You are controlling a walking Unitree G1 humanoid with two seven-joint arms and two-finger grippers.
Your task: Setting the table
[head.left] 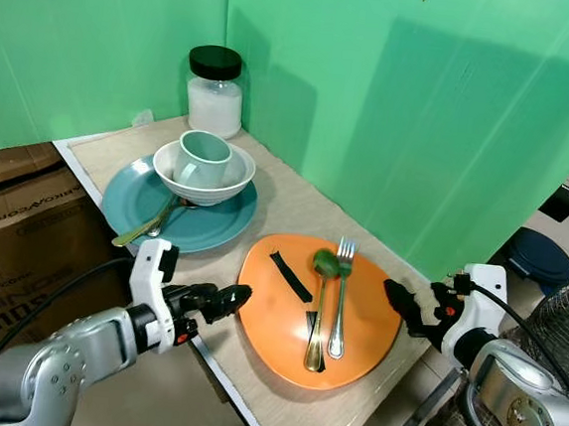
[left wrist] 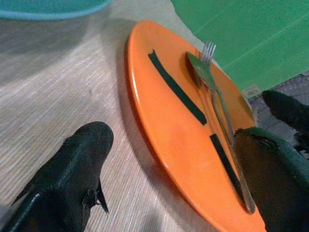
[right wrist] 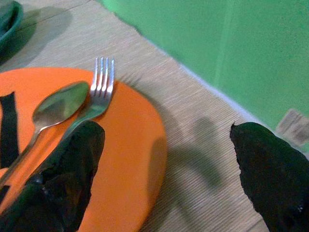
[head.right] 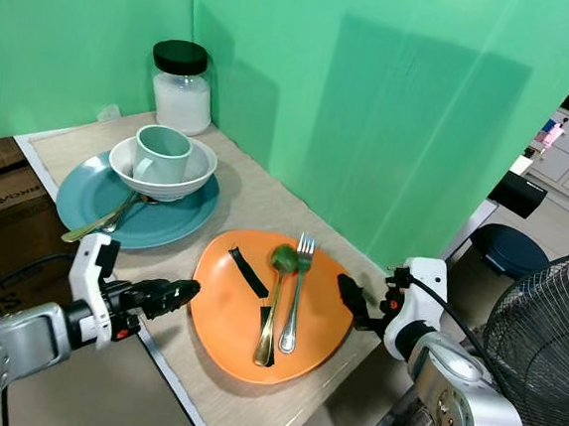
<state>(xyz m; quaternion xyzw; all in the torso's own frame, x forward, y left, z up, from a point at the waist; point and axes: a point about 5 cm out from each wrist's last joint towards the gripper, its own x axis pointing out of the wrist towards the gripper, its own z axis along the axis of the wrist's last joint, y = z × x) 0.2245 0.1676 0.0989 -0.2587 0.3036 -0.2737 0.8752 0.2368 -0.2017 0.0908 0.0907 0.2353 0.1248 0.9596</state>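
I see a glossy, rounded orange plate (head.left: 285, 318) lying flat on the pale wood-grain tabletop (head.left: 286, 198), near its front edge. Two strips of black tape cross its surface. On it lie a gold-handled spoon (head.left: 318, 316) and a polished steel fork (head.left: 341, 298), side by side and parallel, heads toward the green backdrop (head.left: 414, 105).

Farther back sits a matte teal plate (head.left: 214, 222) carrying a white bowl (head.left: 230, 173); a pale green mug (head.left: 203, 158) stands inside the bowl, and gold cutlery (head.left: 144, 228) rests on the plate's near rim. A glass jar with a black lid (head.left: 214, 91), filled with white grains, stands in the corner.

My left gripper (head.left: 219, 300) reaches in level at the orange plate's left edge, fingers spread wide around the rim, holding nothing. My right gripper (head.left: 408, 306) hovers just beside the plate's right edge, fingers likewise wide apart and empty.
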